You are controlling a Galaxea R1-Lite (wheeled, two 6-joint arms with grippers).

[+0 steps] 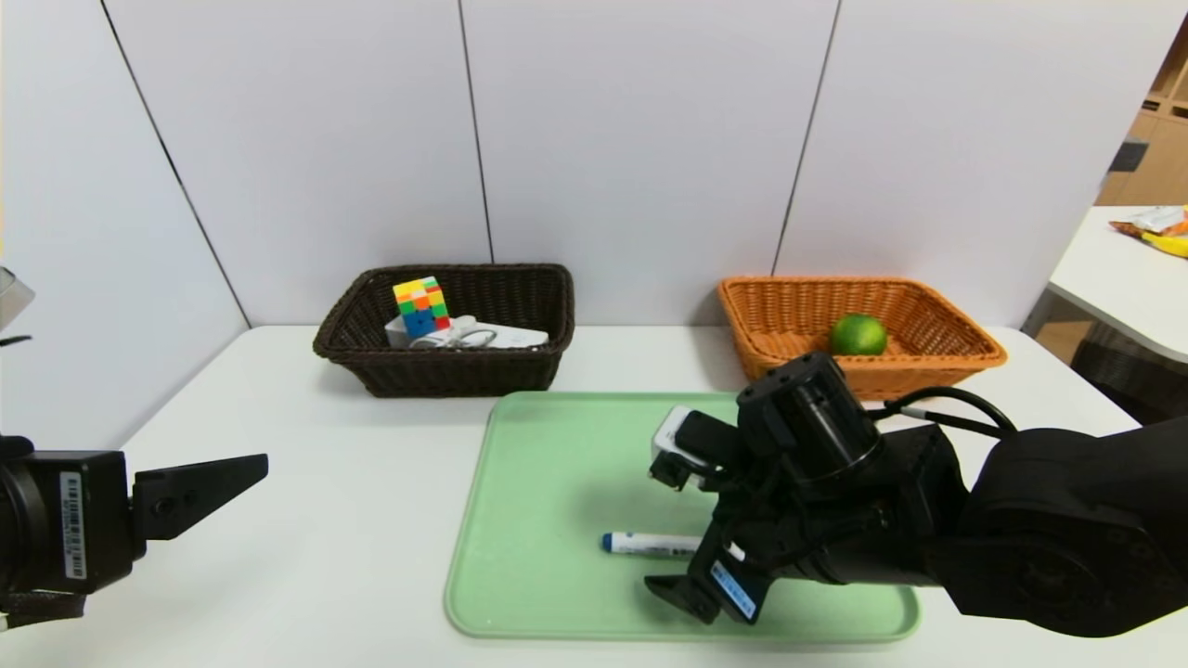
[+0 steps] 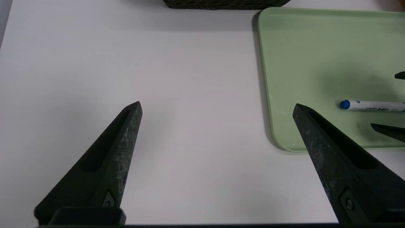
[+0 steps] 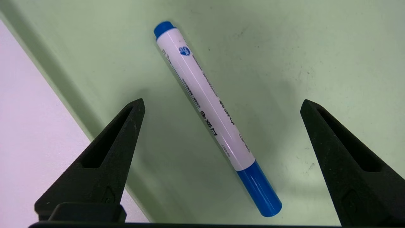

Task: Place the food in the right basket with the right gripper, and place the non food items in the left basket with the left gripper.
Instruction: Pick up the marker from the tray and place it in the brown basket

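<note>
Marker (image 3: 210,117) is the one item left on the green tray (image 1: 548,482): white barrel, blue cap, lying flat near the tray's front edge. You will note the lime (image 1: 858,335) already sits in the orange basket (image 1: 965,357), and the puzzle cube (image 1: 420,306) and power strip (image 1: 483,336) are in the dark basket (image 1: 445,371). Sorting is therefore nearly complete, with one non-food item outstanding.

Your right gripper (image 3: 221,104) hangs over the marker with its jaws spread wide, one finger on each side of the barrel and nothing held. The marker lies slantwise across the gap, not square to it. Your left gripper (image 2: 218,107) is parked above bare table (image 1: 325,557) to the tray's left, jaws likewise spread and empty, well apart from the marker.

Finding: the task assigns non-food items to the left gripper and the dark basket, yet it is the right gripper that is lined up on the marker. How high the fingertips stand above the tray I cannot judge reliably from these views.

Next move calls for a descent until the fingers bracket the barrel near its middle, then a close. A round barrel may roll or pivot if caught off-centre, so squaring the wrist to it first would be prudent. The carry must end in the dark basket.
</note>
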